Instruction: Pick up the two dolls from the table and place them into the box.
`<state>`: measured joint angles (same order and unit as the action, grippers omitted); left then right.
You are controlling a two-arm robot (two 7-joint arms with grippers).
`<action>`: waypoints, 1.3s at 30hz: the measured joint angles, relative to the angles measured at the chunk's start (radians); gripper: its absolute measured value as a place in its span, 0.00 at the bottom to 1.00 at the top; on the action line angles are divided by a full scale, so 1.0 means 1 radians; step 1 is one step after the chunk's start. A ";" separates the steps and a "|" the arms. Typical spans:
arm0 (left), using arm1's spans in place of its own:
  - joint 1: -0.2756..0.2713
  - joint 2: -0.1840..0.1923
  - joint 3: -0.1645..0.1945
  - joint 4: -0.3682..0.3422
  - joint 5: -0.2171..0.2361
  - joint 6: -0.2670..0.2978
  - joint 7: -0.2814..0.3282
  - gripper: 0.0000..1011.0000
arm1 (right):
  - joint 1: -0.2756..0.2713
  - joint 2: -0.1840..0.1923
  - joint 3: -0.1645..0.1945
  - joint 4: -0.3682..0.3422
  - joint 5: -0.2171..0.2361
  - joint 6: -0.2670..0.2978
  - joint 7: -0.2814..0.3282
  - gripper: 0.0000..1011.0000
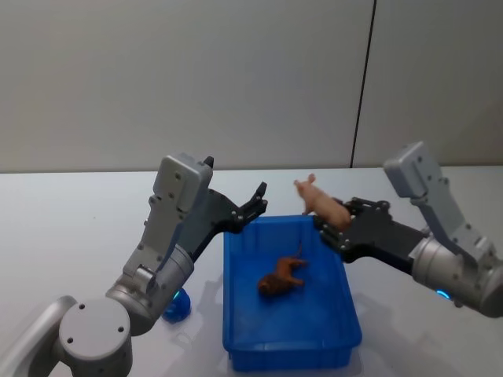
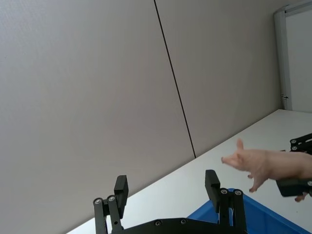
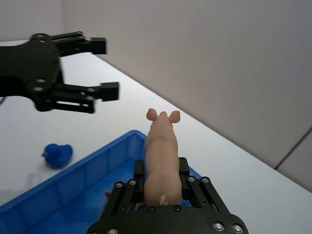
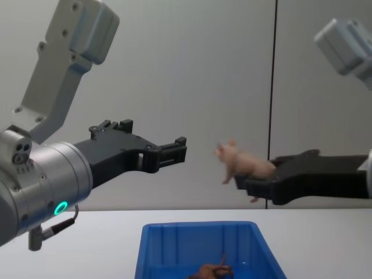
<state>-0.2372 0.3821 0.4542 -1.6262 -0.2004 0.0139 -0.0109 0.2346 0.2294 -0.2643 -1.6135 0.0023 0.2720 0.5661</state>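
The pale pink doll is a small pig, held up in the air over the far right corner of the blue box. My right gripper is shut on its rear half; the pig points away between the pads, and it hangs well above the box as a pink figure. The reddish-brown doll lies on its side on the box floor. My left gripper hovers open and empty above the box's far left corner, its fingers spread apart.
A small blue toy sits on the white table left of the box, also seen as a blue duck shape. Grey wall panels rise behind the table. Open tabletop lies on both sides of the box.
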 joint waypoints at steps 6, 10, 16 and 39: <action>0.000 0.000 0.000 0.000 0.000 0.000 0.000 0.99 | 0.028 -0.007 -0.014 -0.002 -0.010 0.061 0.091 0.38; 0.000 0.000 0.000 0.000 0.000 0.000 0.000 0.99 | 0.049 -0.012 -0.025 0.000 -0.022 0.106 0.151 0.48; 0.000 0.000 0.000 0.000 0.000 0.000 0.000 0.99 | 0.073 -0.019 -0.041 0.004 -0.037 0.157 0.216 0.69; 0.000 0.000 0.000 0.000 0.000 0.000 0.000 0.99 | 0.068 0.005 -0.014 -0.004 0.051 0.127 0.150 0.99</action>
<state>-0.2372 0.3821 0.4542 -1.6262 -0.2004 0.0139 -0.0109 0.3027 0.2339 -0.2782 -1.6174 0.0535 0.3992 0.7165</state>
